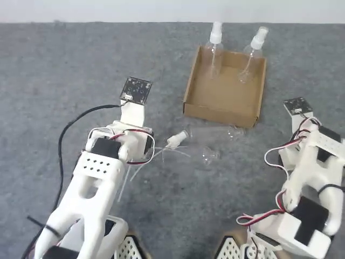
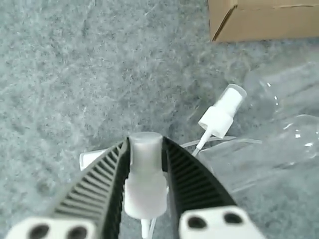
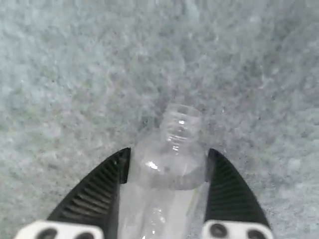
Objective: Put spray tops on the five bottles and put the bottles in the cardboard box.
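item 1, left gripper: we log it clenched on a white spray top, the cap pinched between both ribbed pads, its stem pointing back toward the wrist.

item 2, right gripper: closing on the shoulder of a clear bottle; the threaded neck is bare and juts past the fingertips over the grey mat.

item 3, loose spray top: lies on its side on the mat, just beside the left gripper, its thin tube trailing out.

item 4, two uncapped clear bottles on their sides: one near the loose spray top, the other just in front of the box's near wall.

item 5, cardboard box: open-topped, at the far middle of the mat.

item 6, two capped bottles, one at the box's far left corner, one at its far right. both stand inside against the far wall, white sprayers rising above the rim.
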